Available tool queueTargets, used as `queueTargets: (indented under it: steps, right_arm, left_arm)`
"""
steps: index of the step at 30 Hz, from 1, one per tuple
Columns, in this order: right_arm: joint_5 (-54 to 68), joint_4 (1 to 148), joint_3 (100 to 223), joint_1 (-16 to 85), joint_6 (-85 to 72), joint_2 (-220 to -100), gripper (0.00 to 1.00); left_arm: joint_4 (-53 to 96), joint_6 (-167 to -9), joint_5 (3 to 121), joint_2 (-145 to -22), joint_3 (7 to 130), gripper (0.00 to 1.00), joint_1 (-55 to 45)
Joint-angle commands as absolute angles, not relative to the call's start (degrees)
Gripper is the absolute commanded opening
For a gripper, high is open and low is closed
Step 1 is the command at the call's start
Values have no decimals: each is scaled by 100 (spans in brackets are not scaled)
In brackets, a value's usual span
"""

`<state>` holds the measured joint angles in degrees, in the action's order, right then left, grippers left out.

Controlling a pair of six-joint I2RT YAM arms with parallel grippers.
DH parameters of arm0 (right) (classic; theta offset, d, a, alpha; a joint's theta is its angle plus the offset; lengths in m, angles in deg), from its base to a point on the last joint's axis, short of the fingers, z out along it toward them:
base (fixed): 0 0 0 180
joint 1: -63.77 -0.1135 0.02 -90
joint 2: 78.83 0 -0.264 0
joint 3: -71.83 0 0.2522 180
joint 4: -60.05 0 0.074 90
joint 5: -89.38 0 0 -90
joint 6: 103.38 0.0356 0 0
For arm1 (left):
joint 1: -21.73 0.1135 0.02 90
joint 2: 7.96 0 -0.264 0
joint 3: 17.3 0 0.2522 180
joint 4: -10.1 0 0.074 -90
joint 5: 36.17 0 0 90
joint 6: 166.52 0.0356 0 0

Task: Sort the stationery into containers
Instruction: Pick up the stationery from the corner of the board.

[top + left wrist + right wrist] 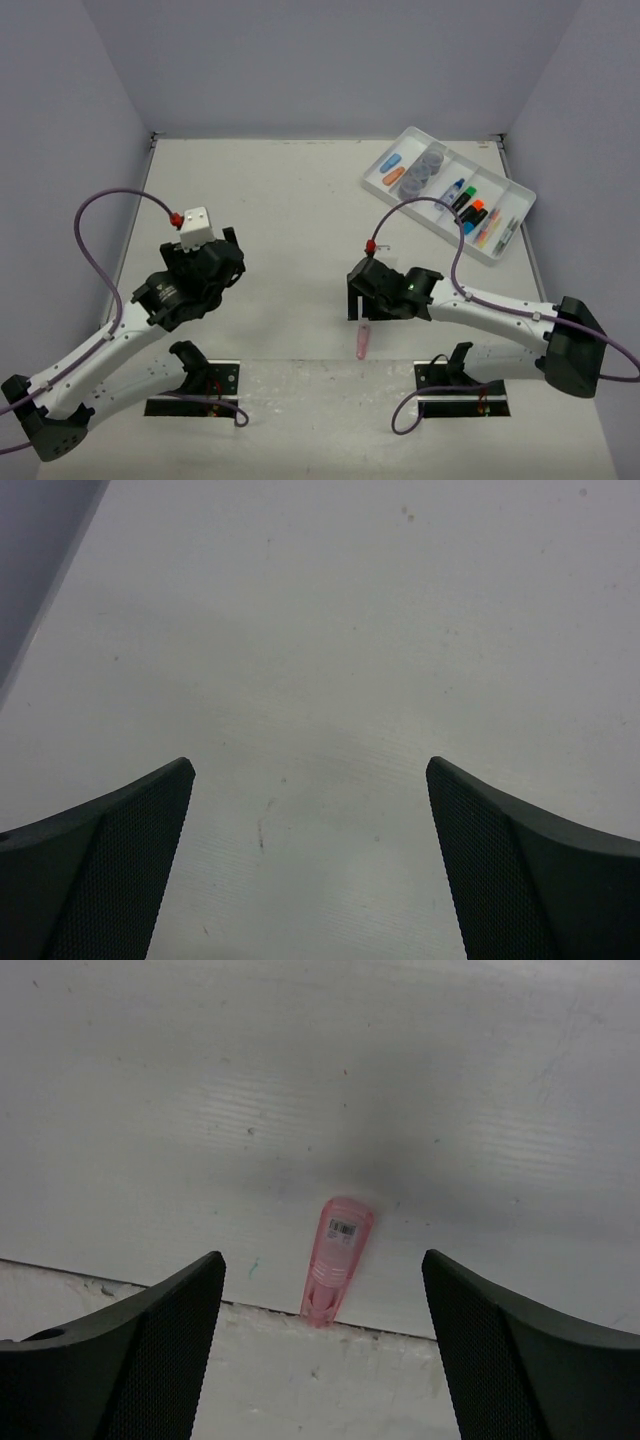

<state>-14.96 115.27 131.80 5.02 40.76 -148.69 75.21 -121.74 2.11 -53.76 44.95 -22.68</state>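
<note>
Near the counter's [300, 200] front edge, at about 6 o'clock in the overhead view, a pink capsule-shaped piece [337, 1258] lies flat, its rounded end pointing toward 1 o'clock and its other end touching a dark seam that crosses the surface. The right arm [500, 305] reaches in from 4 o'clock, and its jaws hang spread wide just above the piece, gripping nothing, one black finger [150, 1350] on each side of it in the wrist view. The white tray [368, 182] sits at 2 o'clock, well apart from the piece, set at an angle by the far right corner. Its compartments hold a blue capsule [391, 161] beside an orange capsule [394, 175], three round grey-blue pots [425, 168], black highlighters [465, 205] and thin pens [490, 232]. The left arm [110, 345] rises from 8 o'clock, its jaws likewise released over bare counter.
</note>
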Motion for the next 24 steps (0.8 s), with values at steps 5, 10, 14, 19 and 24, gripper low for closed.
queueTargets:
  steps: [5,10,14,19,24]
  right_arm:
    - [-1548,11241,12913,-137,5252,-15701,64]
    - [-1385,10986,12894,-281,5378,-16243,52]
    - [-1425,10967,12928,-399,5482,-16557,40]
    - [-1317,10789,12813,-486,5586,-16776,5]
    - [-1738,11250,13183,-502,5501,-16683,0]
  left_arm:
    - [7083,-11816,648,-5467,4454,100,-2230]
    - [6904,-11651,801,-5335,4366,100,-2239]
    - [6874,-11607,848,-5270,4363,100,-2239]
    - [6834,-11537,909,-5209,4348,100,-2248]
    - [6763,-11459,997,-5160,4322,100,-2256]
